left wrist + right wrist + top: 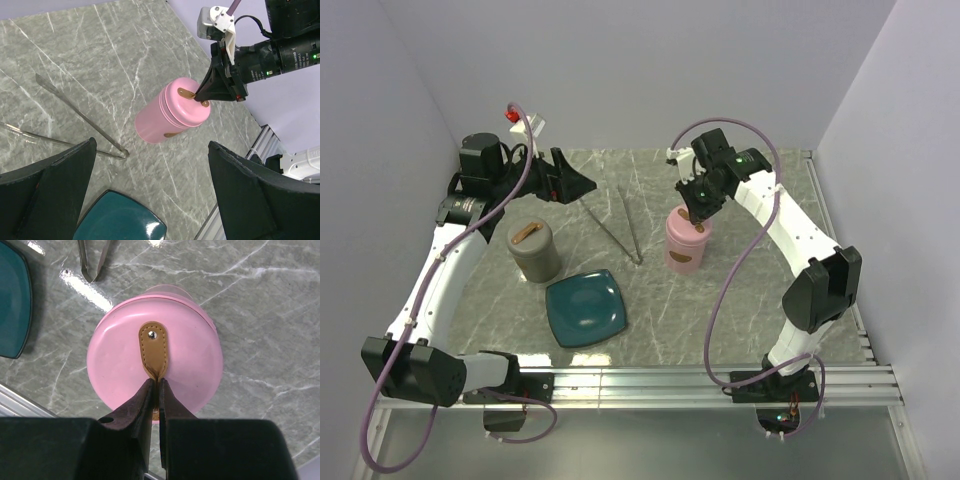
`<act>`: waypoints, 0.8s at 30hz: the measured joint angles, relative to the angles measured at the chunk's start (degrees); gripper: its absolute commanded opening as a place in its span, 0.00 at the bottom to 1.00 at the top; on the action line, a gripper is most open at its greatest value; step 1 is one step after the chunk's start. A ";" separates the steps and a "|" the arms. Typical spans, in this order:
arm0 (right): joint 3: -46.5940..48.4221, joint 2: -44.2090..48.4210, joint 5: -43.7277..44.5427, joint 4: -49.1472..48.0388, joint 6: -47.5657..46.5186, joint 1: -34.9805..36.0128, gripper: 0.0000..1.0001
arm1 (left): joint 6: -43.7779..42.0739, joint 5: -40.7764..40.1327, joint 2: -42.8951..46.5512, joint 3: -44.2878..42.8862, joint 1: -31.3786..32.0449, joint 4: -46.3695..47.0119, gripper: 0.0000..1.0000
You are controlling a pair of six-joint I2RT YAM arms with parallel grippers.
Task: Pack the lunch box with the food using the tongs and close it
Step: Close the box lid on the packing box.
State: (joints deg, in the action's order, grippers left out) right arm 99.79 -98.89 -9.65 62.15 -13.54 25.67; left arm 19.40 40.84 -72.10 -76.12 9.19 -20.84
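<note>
The pink round lunch box (685, 245) (170, 115) stands upright on the marble table, right of centre, with its lid on. My right gripper (700, 215) (158, 382) is directly above it, shut on the tan leather strap (153, 347) (186, 93) of the lid. The silver tongs (620, 225) (75, 112) lie flat on the table left of the box, untouched. The teal plate (585, 308) (120, 222) is bare. No food shows in any view. My left gripper (570, 183) (150, 150) hangs open at the back left, holding nothing.
A grey round canister (533, 250) with a brown strap on its lid stands left of the plate. Metal rails (720, 380) run along the table's near and right edges. White walls close in the back and both sides.
</note>
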 measured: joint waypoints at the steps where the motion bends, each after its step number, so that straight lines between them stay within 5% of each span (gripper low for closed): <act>1: -0.07 0.00 0.00 -0.02 0.00 0.02 0.00 | 0.00 0.00 0.02 0.00 0.00 0.00 0.99; 24: -1.51 -2.32 -1.27 -1.20 -1.57 0.07 0.00 | -0.02 0.02 0.76 1.81 0.00 0.00 0.99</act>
State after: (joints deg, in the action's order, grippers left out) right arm 98.28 -101.21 -10.92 60.95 -15.11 25.74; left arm 19.38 40.86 -71.33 -74.30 9.19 -20.84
